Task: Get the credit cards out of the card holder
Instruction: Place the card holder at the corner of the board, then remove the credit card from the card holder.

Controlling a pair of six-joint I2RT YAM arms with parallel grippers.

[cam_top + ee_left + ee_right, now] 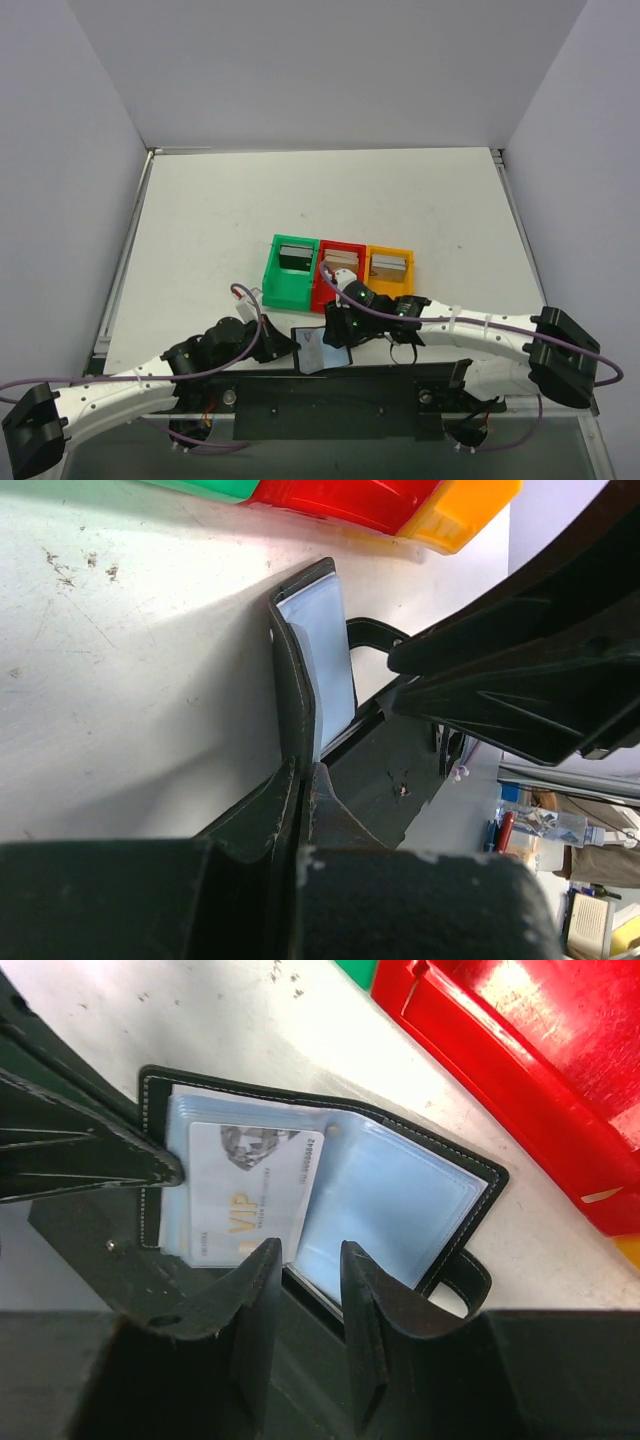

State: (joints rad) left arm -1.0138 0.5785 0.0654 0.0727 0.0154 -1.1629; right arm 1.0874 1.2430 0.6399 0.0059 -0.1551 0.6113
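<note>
Black leather card holder (400,1200) clamped by tight-shut left gripper (300,780) for steadiness; poised right gripper (305,1260) part-open, empty, white credit card (255,1195) just ahead of its tips.

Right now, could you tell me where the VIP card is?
In the right wrist view, the VIP card lies sleeved in the left half of the open black wallet, just beyond the right gripper.

A white table (220,200) sits enclosed by 3 plain pale grey walls (320,70).
</note>
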